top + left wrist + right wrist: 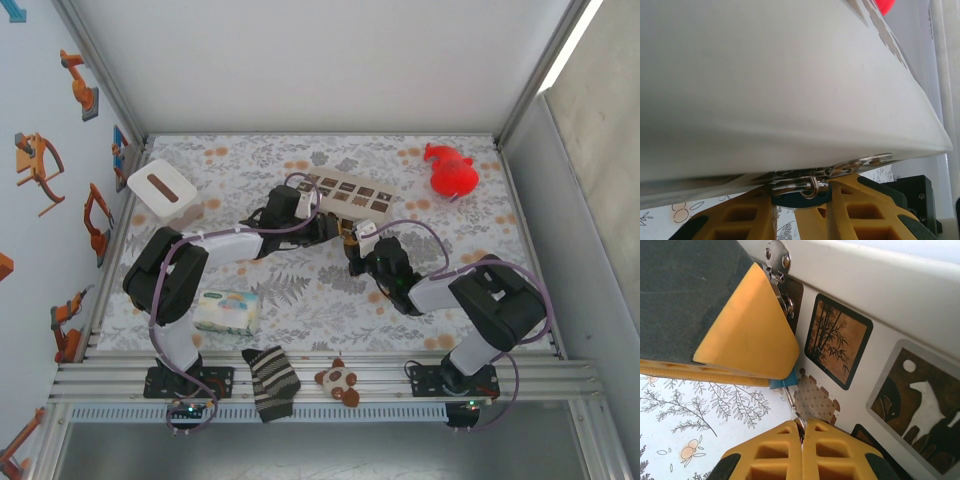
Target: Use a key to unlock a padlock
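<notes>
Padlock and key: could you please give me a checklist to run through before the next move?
1. Left hand grips padlock: ok.
2. Right hand shut on key: ok.
3. Key tip at padlock: looks ok.
4. Key seated in keyhole: cannot tell.
5. Shackle released: cannot tell.
6. Clearance from box: not ok, hands crowd it.

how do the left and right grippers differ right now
The left gripper has its jaws apart; the right gripper has them pressed together. The left gripper clamps the small bluish padlock; the right gripper pinches a thin metal key. Both have yellow fingers and meet beside the patterned box.
</notes>
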Motion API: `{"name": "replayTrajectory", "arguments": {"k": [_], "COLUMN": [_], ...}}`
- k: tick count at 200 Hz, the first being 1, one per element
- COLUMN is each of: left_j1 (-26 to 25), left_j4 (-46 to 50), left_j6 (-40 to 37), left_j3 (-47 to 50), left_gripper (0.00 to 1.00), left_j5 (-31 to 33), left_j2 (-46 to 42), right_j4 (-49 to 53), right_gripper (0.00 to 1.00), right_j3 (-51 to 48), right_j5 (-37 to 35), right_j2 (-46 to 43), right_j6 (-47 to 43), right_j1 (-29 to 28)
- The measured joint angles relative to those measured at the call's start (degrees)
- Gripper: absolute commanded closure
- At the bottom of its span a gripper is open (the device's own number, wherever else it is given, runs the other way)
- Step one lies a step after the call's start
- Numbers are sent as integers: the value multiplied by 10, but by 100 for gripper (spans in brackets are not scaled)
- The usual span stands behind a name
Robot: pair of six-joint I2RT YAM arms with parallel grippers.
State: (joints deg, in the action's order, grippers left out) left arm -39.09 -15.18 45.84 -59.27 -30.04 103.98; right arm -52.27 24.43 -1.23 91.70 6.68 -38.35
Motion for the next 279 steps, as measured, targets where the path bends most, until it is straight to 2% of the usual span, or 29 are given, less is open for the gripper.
{"name": "replayTrajectory", "arguments": {"k": [118, 188, 279], "left_j1": [0, 0, -1], "left_j4": [18, 21, 20], "left_j6": [7, 7, 6], "left_j3": [-17, -20, -21], "left_gripper": [74, 74, 74], "left_j5": [17, 19, 20], "left_j2": [-2, -2, -2], "right_j4": [-113, -128, -126], "right_gripper": [100, 100, 100], "right_j3": [-6, -6, -2], "right_j5": [-14, -10, 78], "right_j2": [57, 62, 62], "right_j6": [-8, -10, 17], "right_j1": [-2, -1, 34]}}
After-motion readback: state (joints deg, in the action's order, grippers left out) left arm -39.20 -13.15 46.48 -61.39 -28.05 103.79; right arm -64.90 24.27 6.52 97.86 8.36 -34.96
